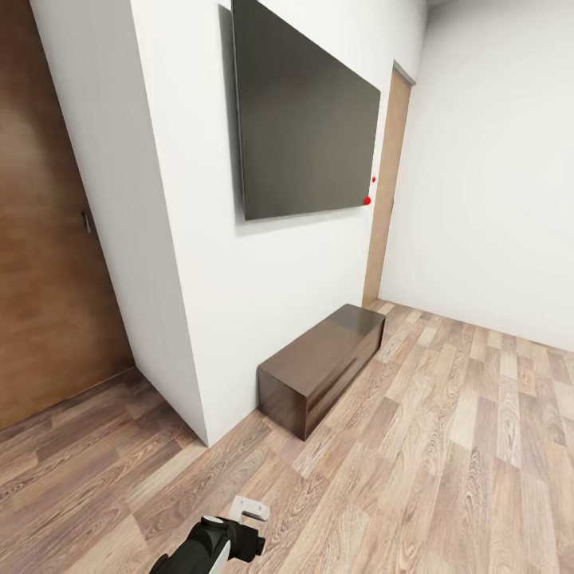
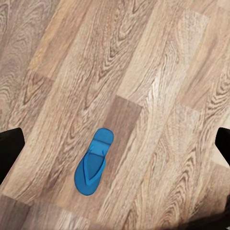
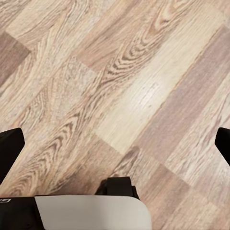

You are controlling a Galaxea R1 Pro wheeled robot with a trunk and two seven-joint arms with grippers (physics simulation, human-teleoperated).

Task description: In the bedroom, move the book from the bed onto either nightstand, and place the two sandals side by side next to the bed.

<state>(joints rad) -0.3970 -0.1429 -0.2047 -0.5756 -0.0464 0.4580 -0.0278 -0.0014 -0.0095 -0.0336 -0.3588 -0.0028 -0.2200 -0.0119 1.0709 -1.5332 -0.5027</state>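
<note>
One blue sandal (image 2: 94,163) lies flat on the wood-plank floor (image 2: 143,72) under the left claw (image 2: 115,146), whose fingers are spread wide and empty, as are the right claw's (image 3: 115,146).

Glossy black-and-white arm (image 1: 209,548), black gripper fingers (image 2: 10,151).

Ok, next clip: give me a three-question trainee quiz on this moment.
1. True or false: the sandal lies flat on the wood-plank floor, strap side up.
2. What hangs on the white wall above the low dark cabinet?
A) a mirror
B) a large dark screen
C) a shelf
3. Fill in: in the left wrist view, the left tool's fingers stand ____, holding nothing.

Key: 1 true; 2 B, the large dark screen; 3 apart.
</note>
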